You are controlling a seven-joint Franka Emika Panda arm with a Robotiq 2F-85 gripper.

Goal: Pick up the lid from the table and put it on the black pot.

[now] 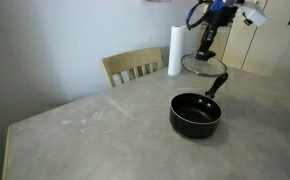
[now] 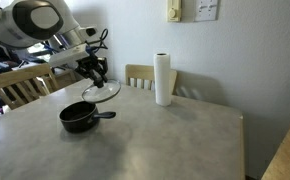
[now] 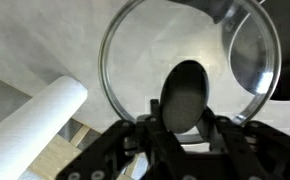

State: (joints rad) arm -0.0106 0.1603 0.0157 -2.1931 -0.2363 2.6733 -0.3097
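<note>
Jaws are seen clamped on the small dark knob (image 3: pixel 185 95) of the lid (image 3: pixel 135 60), one to each side of it in the wrist view. The lid is held tilted and is judged to be raised clear of the surface (image 1: pixel 95 130), close to the far edge in an exterior view, beside a white paper roll (image 1: pixel 175 50). The black pot (image 1: pixel 195 115) is set uncovered on the surface, nearer the middle, with its long handle (image 1: pixel 217 86) pointed toward the lid; pot and lid are apart. The pick-up is therefore taken as done. What is left is judged to be the carry across to above the pot's rim, the levelling of the glass, the lowering until the metal rim is seated, and the release of the knob. A wooden chair (image 1: pixel 133 68) is seen beyond the far edge.
</note>
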